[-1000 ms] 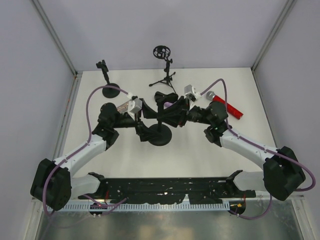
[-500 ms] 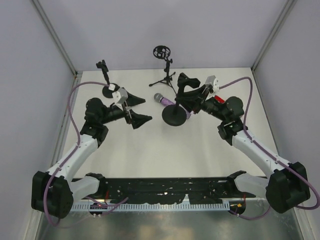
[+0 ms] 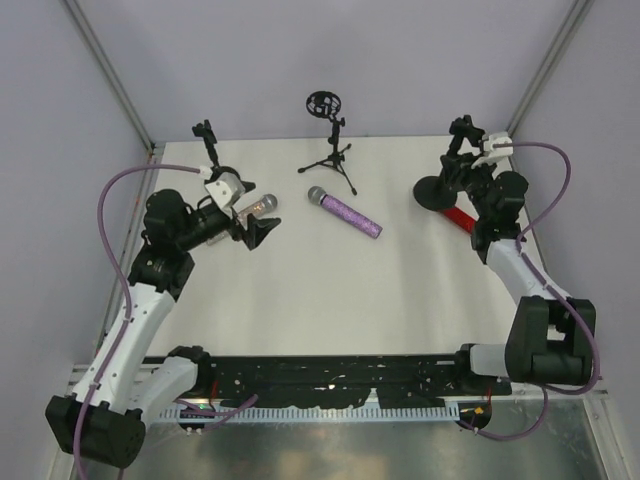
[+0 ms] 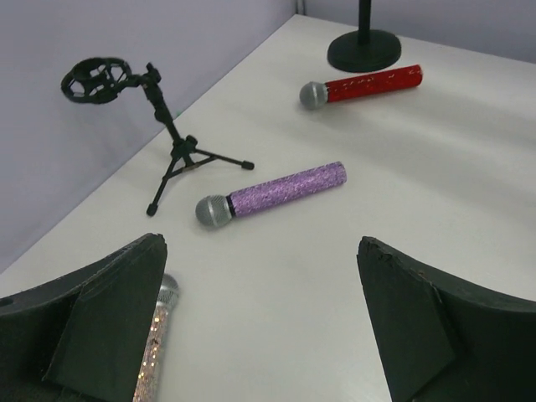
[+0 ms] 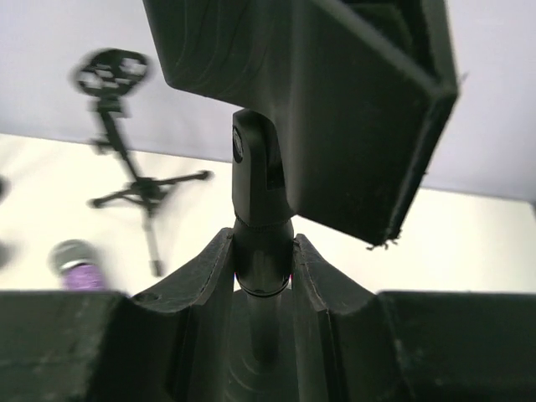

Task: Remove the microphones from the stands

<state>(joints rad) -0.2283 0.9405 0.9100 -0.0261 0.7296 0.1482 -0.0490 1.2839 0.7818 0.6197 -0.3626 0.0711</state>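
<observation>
Glittering purple microphone [image 3: 346,213], grey-headed

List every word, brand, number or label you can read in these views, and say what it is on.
No text can be read in any view.
The purple microphone, red microphone and silver microphone show only glitter bodies and plain grilles.
The tripod stand and the stand post are plain black with no marking visible.
</observation>
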